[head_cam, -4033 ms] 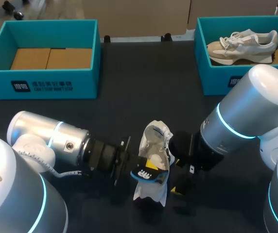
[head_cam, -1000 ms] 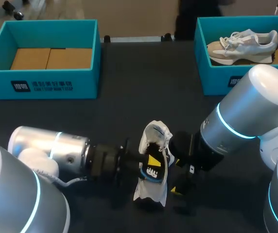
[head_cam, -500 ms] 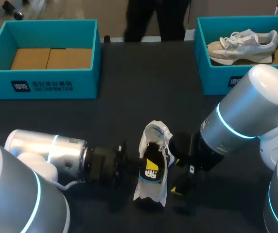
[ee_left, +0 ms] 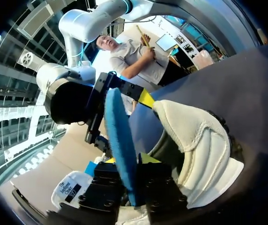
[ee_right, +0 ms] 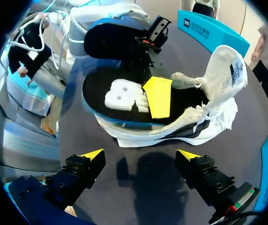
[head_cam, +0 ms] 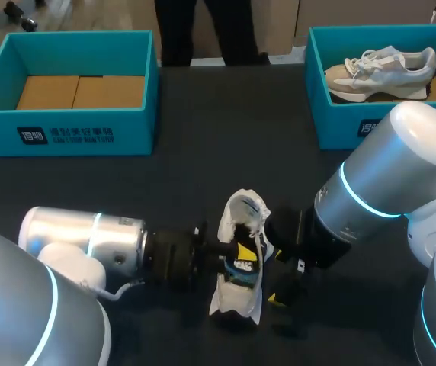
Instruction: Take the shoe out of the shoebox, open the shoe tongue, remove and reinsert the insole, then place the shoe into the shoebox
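Note:
A white shoe (head_cam: 238, 301) stands upright on the dark table, near the front middle. Its black insole (ee_right: 120, 96), blue at the rim and marked with a white logo, sits partly in the shoe's opening. My left gripper (head_cam: 237, 252) comes in from the left and is shut on the insole; in the left wrist view the insole (ee_left: 120, 140) stands edge-on between its fingers (ee_left: 127, 161). My right gripper (ee_right: 141, 154) hangs open just right of the shoe (ee_right: 209, 108), touching nothing. It also shows in the head view (head_cam: 281, 293).
A teal box (head_cam: 81, 133) with cardboard inside stands at the back left. A second teal box (head_cam: 340, 130) at the back right holds another pale shoe (head_cam: 382, 67). My right arm's big elbow (head_cam: 401, 160) rises over the right side.
My left gripper drew back a little to the left, baring the insole's logo, then pushed in again at the shoe's opening. The right arm and the shoe stayed where they were.

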